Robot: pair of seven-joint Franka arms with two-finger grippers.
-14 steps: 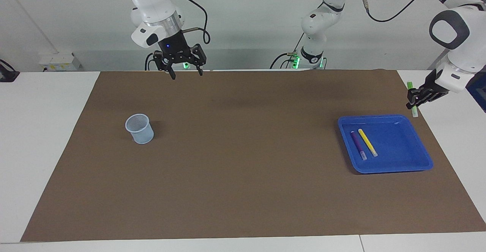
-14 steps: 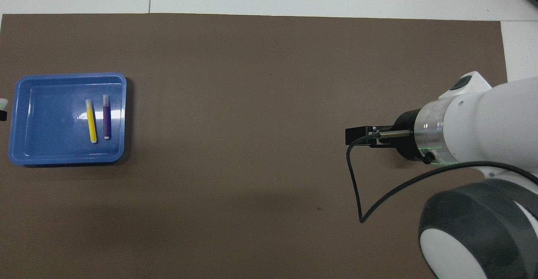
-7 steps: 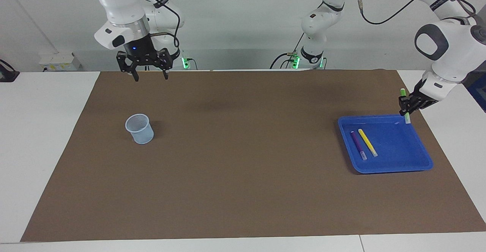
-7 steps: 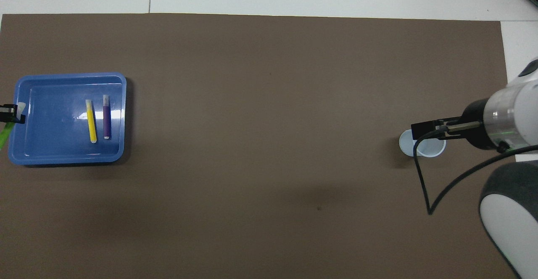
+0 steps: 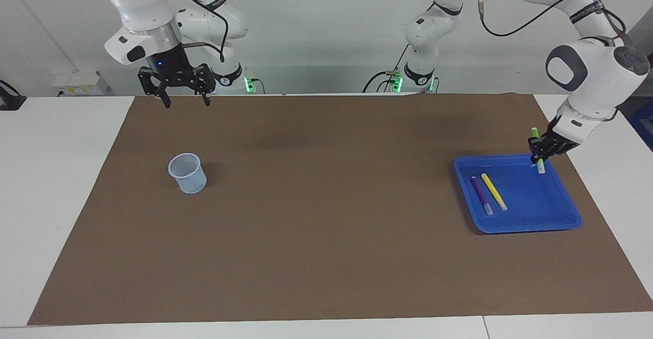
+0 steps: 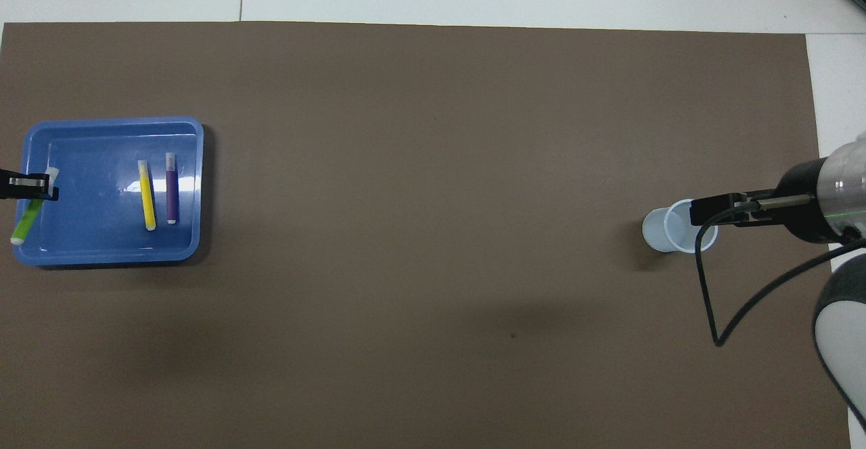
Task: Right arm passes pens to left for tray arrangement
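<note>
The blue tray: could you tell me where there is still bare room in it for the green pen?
In the tray, the purple pen and yellow pen lie side by side along the edge toward the cup. The floor from the yellow pen to the rim at the left arm's end is bare. The left gripper holds the green pen over that stretch.

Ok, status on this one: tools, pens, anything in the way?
Left tool shut on green pen, over blue tray. Right tool open, empty, still moving back, high above table. Purple pen, yellow pen already in tray. Nothing in the way.
</note>
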